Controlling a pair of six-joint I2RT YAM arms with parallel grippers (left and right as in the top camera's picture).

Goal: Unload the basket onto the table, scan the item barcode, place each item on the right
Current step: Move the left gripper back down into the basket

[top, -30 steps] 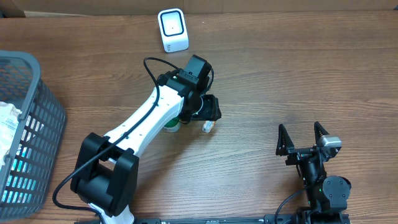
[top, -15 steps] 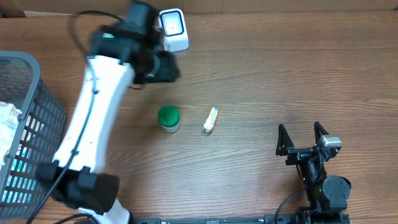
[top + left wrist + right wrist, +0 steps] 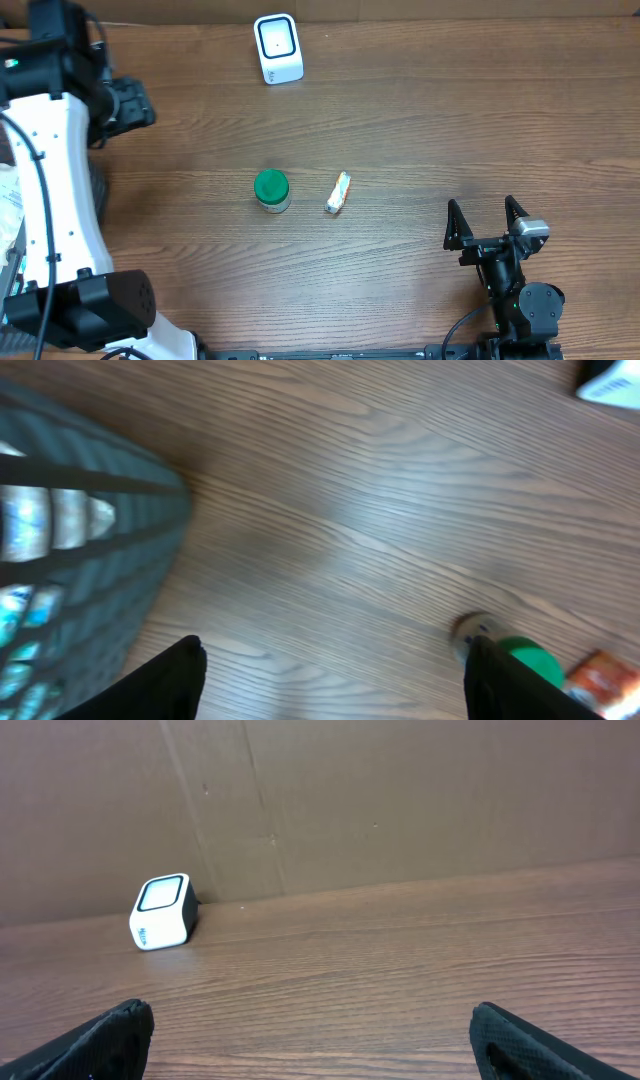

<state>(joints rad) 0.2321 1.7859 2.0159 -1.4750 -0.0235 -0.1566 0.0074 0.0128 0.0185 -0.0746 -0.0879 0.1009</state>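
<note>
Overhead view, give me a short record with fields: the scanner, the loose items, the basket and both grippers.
scanner: white barcode scanner, at the far edge of the table
items: green-lidded jar and small packet, side by side mid-table, not touching
basket: grey basket, at the left; contents unclear
left arm: left gripper open, empty, near the basket
right arm: right gripper open, empty, at the near right

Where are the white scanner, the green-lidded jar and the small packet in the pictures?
white scanner [image 3: 278,42]: overhead view, on its top face.
green-lidded jar [image 3: 271,186]: overhead view, on the green lid.
small packet [image 3: 339,192]: overhead view, on its middle.
</note>
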